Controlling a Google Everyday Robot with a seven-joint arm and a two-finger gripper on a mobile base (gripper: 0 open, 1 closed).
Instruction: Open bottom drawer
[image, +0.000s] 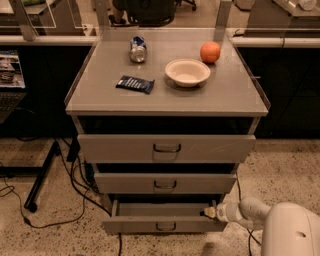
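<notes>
One tool (209, 212) at the right edge of the part-open bottom drawer (160, 226), lowest of three; grip unreadable

No text readable; end effector (206, 213) at right end of bottom drawer (160, 210).

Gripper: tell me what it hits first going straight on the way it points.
The gripper points left in the picture at the right end of the bottom drawer; it would likely meet that drawer's floor first, though depth is unclear.

Office or lab: desks (40, 39), chair (150, 9), floor cables (82, 182), end effector (209, 212) at right of bottom drawer (165, 225).
</notes>
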